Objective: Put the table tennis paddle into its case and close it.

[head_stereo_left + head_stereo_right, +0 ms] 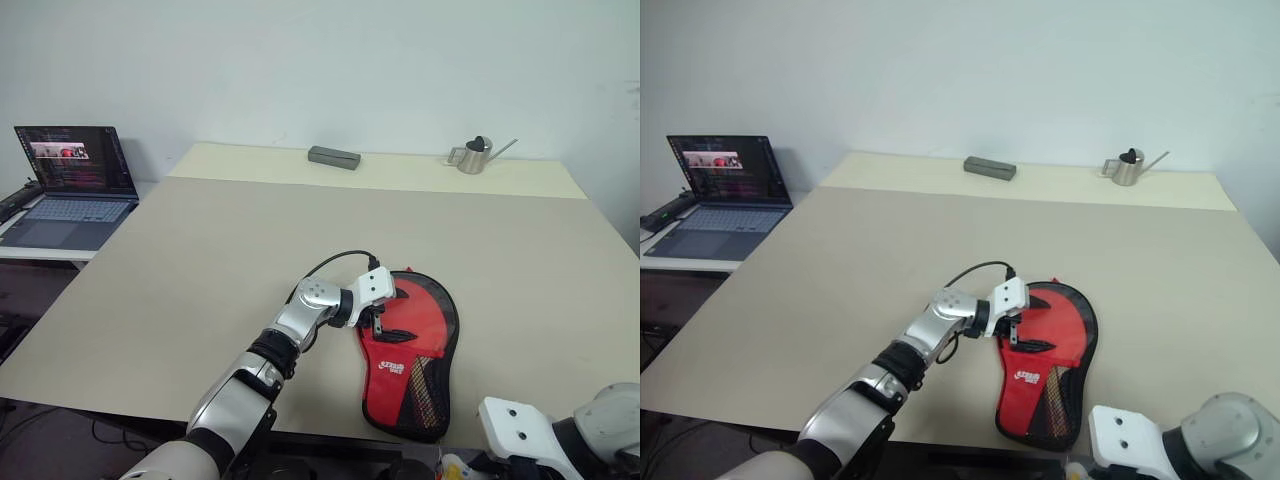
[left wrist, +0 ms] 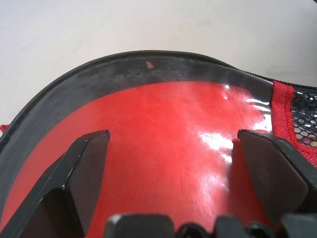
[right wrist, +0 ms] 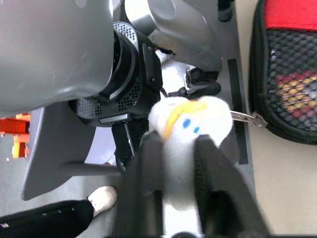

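Nearest me, my right hand [image 3: 171,148] has its fingers around the white-yellow charm [image 3: 190,119], seemingly pinched. On the table [image 1: 200,260], the case [image 1: 432,385] lies zipped shut with the table tennis paddle [image 2: 168,148] inside; my left hand [image 1: 378,322] rests spread wide over it, gripping nothing. I judge only letting go of the charm remains. Beyond: grey box [image 1: 333,156], watering can [image 1: 475,154], laptop [image 1: 70,185], nothing obstructing.

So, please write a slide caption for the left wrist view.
Open left end effector poised over the red table tennis paddle lying inside its black case.
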